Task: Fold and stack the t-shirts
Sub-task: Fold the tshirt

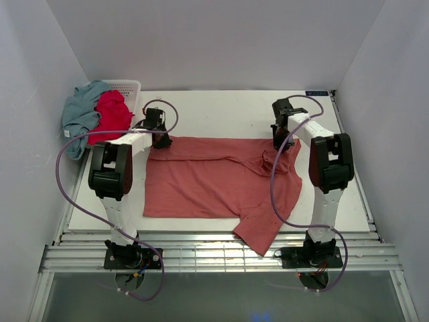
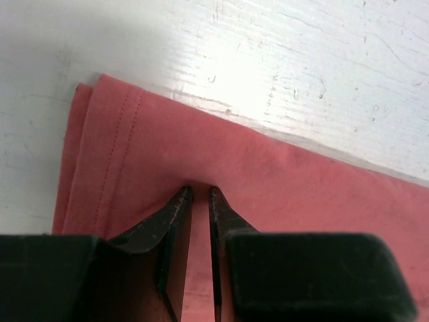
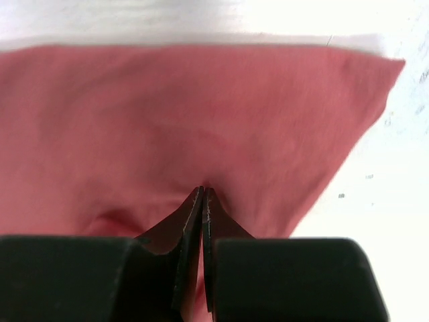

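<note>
Salmon-red t-shirt (image 1: 214, 178) lies spread on the counter (image 1: 221, 107), one sleeve hanging over the near edge. The left fingers (image 2: 177, 215) are slightly open at its folded far edge and the right fingers pinch it. Crimson t-shirt (image 1: 112, 114) and grey-blue t-shirt (image 1: 84, 111) slump in the white basket (image 1: 129, 86), far left; a purple cable (image 1: 273, 181) crosses the shirt

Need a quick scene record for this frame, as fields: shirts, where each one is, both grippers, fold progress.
on table: salmon shirt, spread out, far edge folded over, one sleeve past the near edge of the table
left gripper: slightly open at the far-left folded edge of the salmon shirt
right gripper: shut on the far-right part of the salmon shirt
basket: far-left corner
in basket: grey-blue shirt and crimson shirt, both bunched
stack: none yet
</note>
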Controlling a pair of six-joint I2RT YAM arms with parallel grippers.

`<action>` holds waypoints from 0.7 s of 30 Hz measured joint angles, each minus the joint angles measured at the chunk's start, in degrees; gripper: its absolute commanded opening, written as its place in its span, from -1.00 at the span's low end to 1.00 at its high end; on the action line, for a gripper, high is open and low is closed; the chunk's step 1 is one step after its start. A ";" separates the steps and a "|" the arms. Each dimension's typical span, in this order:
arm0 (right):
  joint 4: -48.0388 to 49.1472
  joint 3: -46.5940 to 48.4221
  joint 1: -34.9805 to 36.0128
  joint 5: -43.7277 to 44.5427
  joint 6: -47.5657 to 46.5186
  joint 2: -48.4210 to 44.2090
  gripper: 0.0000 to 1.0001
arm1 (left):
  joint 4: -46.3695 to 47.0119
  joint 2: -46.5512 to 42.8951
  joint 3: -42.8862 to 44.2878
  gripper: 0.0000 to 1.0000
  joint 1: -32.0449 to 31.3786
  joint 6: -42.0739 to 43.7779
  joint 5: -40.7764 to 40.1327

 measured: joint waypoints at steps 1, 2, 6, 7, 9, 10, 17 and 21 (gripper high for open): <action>0.11 0.46 -0.20 0.33 0.00 1.07 -0.85 | 0.04 0.44 0.44 -0.46 0.07 0.09 -0.04; 0.26 1.07 -0.55 0.66 0.02 2.43 -0.85 | 0.09 1.07 0.85 -0.47 0.09 0.24 -0.04; -0.11 4.79 -2.14 1.29 0.13 5.99 -0.85 | 0.76 3.04 2.95 -0.49 0.31 0.35 0.00; -0.11 6.19 -2.62 1.57 0.09 6.88 -0.84 | 0.98 3.54 3.58 -0.49 0.33 0.39 0.02; -0.17 9.27 -3.85 1.60 -0.11 9.14 -0.85 | 1.40 4.83 5.07 -0.51 0.44 0.46 0.24; -0.59 11.04 -4.39 1.55 -0.22 10.16 -0.85 | 1.44 5.60 6.05 -0.52 0.57 0.46 0.44; -1.95 28.70 -7.87 -1.14 -1.01 20.94 -0.85 | 1.66 12.96 16.24 -0.54 1.86 0.57 2.27; -2.21 37.05 -9.33 -4.22 -1.14 25.94 -0.85 | 1.27 18.49 24.46 -0.55 2.64 1.29 3.30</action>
